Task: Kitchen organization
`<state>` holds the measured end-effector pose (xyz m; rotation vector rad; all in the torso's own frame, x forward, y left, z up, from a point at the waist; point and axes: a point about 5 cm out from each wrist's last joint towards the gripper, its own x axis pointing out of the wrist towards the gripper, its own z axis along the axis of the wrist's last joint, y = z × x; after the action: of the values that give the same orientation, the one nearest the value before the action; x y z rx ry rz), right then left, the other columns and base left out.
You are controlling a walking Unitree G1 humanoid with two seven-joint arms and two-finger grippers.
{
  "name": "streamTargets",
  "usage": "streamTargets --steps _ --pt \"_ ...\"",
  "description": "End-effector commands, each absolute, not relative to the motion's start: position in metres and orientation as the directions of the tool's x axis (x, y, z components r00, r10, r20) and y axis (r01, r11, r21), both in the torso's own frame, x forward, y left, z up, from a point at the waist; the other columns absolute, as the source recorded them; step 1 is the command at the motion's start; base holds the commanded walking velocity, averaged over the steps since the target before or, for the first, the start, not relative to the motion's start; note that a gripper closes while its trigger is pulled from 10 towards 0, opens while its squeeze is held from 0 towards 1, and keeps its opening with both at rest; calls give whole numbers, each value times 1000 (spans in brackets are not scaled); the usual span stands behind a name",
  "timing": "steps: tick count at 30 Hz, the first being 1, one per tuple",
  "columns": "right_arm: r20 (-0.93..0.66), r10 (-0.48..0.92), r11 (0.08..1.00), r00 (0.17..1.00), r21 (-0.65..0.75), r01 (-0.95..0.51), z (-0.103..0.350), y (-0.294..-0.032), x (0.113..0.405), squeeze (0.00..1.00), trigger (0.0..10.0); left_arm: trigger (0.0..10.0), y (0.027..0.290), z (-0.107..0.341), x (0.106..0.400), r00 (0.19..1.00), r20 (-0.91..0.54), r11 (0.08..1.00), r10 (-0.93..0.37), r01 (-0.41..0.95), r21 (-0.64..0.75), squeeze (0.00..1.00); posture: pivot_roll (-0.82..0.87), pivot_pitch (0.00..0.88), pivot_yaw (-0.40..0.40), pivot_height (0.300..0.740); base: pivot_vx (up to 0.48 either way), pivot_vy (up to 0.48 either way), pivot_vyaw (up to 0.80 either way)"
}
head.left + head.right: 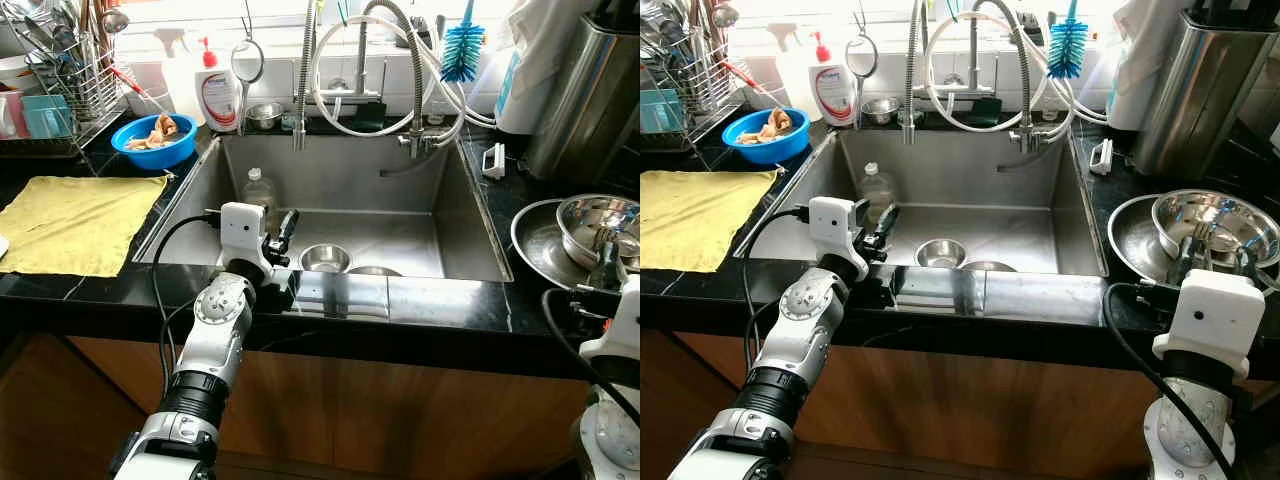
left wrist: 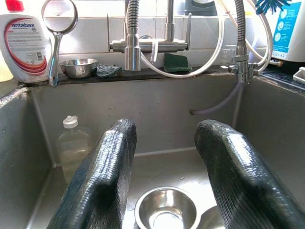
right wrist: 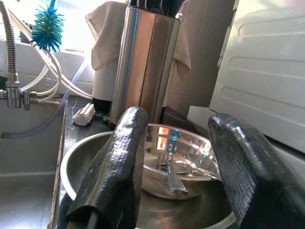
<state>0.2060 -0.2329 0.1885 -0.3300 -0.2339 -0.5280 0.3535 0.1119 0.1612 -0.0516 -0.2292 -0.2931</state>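
A steel sink [image 1: 455, 215] holds a small steel bowl [image 1: 325, 258] and a clear plastic bottle [image 1: 259, 190] standing at its left wall. My left gripper [image 1: 283, 238] hovers open over the sink's front left edge, and the small bowl [image 2: 166, 210] lies below and beyond its fingers. On the counter to the right, a steel bowl [image 1: 1215, 225] with cutlery rests inside a wider steel bowl [image 1: 1128, 240]. My right gripper [image 3: 176, 157] is open just in front of these bowls, with nothing between its fingers.
A yellow cloth [image 1: 75, 220] lies on the left counter, with a blue bowl [image 1: 153, 140] of scraps and a dish rack [image 1: 60, 80] behind it. A soap bottle [image 1: 219, 95], a hose faucet [image 1: 360, 70] and a blue brush [image 1: 462, 50] line the back. A tall steel canister [image 1: 1195, 90] stands at the far right.
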Motion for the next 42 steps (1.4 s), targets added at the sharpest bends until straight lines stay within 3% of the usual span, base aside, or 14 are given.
streamTargets --steps 1,21,22,23,24,25,42 --pt "286 -467 812 837 -235 534 187 -233 207 0 10000 10000 115 164 354 931 238 958 -277 287 -6 0 -80 0 65 740 0 0 0" --pt "141 -582 771 801 -219 599 168 -246 200 0 10000 10000 116 163 354 935 231 961 -268 277 -7 0 -84 0 62 740 0 0 0" --pt "141 -578 774 803 -216 595 168 -246 201 0 9294 10000 116 163 354 936 231 961 -267 276 -7 0 -84 0 62 740 0 0 0" --pt "141 -578 774 803 -216 595 168 -246 201 0 9294 10000 116 163 354 936 231 961 -267 276 -7 0 -84 0 62 740 0 0 0" --pt "142 -574 778 807 -213 591 168 -246 201 0 3020 10000 116 163 354 936 231 961 -266 275 -8 0 -84 0 61 740 0 0 0" --pt "143 -569 781 810 -212 587 169 -245 202 0 0 10000 116 163 354 936 231 961 -266 275 -8 0 -85 0 62 740 0 0 0" --pt "151 -531 808 834 -206 552 173 -240 208 0 0 10000 121 164 355 939 233 966 -252 260 -1 0 -81 0 57 740 0 0 0"
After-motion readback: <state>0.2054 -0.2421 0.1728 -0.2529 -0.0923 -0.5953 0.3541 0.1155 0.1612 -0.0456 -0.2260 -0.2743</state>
